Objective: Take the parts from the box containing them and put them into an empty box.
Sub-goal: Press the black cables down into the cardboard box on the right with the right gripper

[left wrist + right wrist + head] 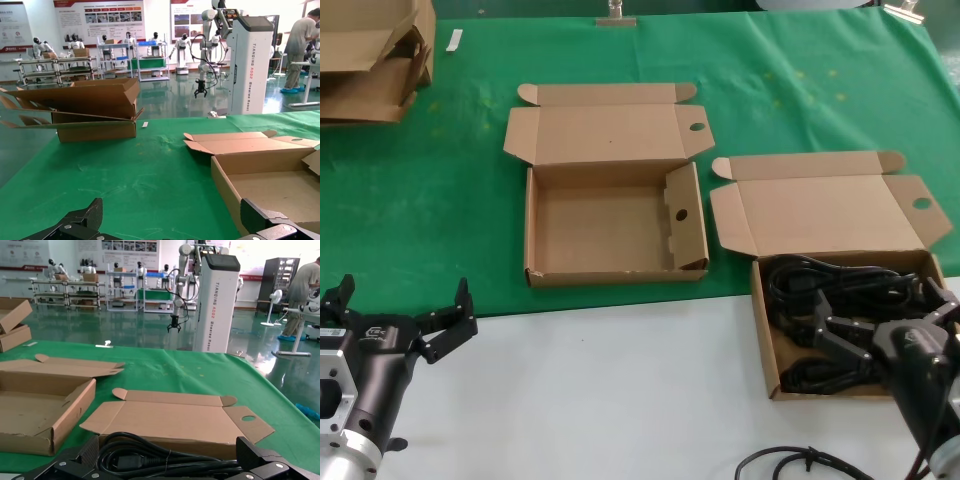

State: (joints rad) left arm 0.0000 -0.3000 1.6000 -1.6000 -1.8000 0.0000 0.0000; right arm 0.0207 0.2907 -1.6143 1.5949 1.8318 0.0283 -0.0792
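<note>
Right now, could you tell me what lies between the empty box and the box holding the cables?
Only a bare strip of green cloth; the head view shows it between the empty box and the cable box.

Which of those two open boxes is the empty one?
On the green cloth, two open cardboard boxes sit side by side. The empty box is the one nearer the middle. Unlike its neighbour holding black cables, it has a raised side flap with a hole.

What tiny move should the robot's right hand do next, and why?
Probably close on the black coiled power cables. The right hand is open and already low over them in the shallow brown cardboard box, with nothing gripped. The flapped empty cardboard box awaits; the left hand idles open.
</note>
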